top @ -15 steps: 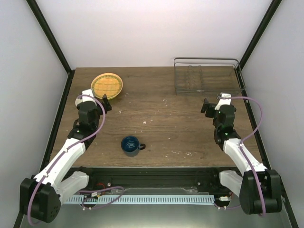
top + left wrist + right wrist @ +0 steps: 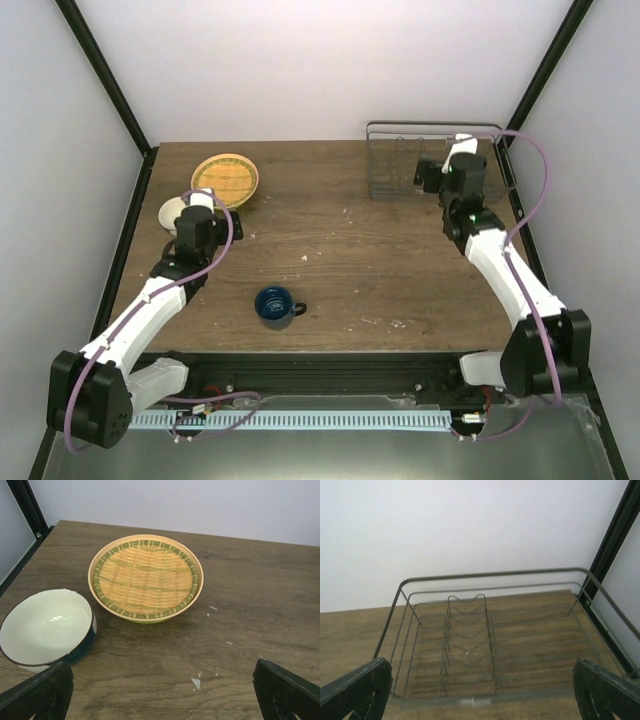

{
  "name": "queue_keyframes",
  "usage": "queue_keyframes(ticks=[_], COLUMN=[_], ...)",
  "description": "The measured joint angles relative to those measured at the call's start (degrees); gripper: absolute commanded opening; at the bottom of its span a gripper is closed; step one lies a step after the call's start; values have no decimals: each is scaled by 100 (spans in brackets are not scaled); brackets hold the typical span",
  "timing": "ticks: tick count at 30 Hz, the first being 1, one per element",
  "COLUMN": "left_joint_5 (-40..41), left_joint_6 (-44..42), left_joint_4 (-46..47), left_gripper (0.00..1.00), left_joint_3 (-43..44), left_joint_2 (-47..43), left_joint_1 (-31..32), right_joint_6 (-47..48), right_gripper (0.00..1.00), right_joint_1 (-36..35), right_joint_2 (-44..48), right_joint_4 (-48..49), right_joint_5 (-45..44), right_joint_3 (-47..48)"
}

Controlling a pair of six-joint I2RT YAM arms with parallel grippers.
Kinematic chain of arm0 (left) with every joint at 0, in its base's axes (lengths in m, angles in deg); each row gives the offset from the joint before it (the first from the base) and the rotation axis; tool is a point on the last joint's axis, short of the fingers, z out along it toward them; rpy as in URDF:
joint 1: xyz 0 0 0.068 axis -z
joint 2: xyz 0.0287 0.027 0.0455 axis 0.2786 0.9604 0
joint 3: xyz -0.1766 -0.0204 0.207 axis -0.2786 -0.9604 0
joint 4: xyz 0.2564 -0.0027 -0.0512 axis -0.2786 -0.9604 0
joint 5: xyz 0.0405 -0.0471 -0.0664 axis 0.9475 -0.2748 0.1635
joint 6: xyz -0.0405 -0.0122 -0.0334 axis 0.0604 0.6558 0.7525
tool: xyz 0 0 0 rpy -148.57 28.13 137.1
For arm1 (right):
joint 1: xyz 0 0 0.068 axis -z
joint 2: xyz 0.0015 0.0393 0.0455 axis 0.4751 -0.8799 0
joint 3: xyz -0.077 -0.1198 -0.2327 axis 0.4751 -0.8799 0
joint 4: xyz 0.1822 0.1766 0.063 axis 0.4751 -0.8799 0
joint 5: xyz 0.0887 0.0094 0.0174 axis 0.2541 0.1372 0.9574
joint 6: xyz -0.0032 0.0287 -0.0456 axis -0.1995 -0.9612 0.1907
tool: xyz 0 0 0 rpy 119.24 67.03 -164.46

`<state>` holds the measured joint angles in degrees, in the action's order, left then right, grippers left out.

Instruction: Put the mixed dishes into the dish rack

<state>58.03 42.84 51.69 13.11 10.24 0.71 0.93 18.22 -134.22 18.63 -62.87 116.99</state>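
The left end effector [image 2: 162, 692] is hovering wide and empty, the plate [image 2: 145, 578] at its 12 o'clock, the bowl [image 2: 46, 626] at 10. Lying flat, face up, at 10 o'clock on the surface [image 2: 380, 260], the plate is looking stiff, light and probably rough. Being round, it has no long axis, so its raised rim is seeming the best hold. The right end effector [image 2: 482, 690], also wide and empty, is facing the rack [image 2: 490, 640] at 1 o'clock.

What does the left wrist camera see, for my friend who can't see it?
A round yellow-orange plate with a woven grid face lies on a brown wooden table. Nearer the camera, at the picture's left, stands a small bowl, white inside and dark blue outside. The left end effector is open, its two dark fingertips at the bottom corners.
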Motion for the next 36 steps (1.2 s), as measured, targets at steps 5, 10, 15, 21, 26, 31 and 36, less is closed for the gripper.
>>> queue_keyframes(ticks=[5, 10, 15, 21, 26, 31, 36], left_joint_5=[-44, -35, -52, -116, -131, -138, -149], left_joint_6=[24, 22, 13, 7, -11, -20, -22], left_joint_4=[-205, -271, -273, -306, -332, -339, -343], left_gripper=[100, 100, 100, 100, 100, 100, 100], left_joint_3=[4, 4, 4, 20, 83, 127, 168], left_joint_2=[0, 0, 0, 28, 94, 170, 229], left_joint_1=[0, 0, 0, 0, 0, 0, 0], right_joint_6=[173, 175, 153, 96, -15, -61, -68], right_gripper=[100, 100, 100, 100, 100, 100, 100], right_joint_1=[74, 216, 455, 557, 557, 557, 557], right_joint_2=[-1512, -2922, -4354, -5543, -5984, -6048, -6052], right_joint_4=[-1113, -1926, -2970, -3987, -4634, -5029, -5250], right_joint_5=[31, 431, 778, 909, 949, 1003, 997], right_joint_3=[2201, 3960, 5729, 6876, 7106, 7114, 7117])
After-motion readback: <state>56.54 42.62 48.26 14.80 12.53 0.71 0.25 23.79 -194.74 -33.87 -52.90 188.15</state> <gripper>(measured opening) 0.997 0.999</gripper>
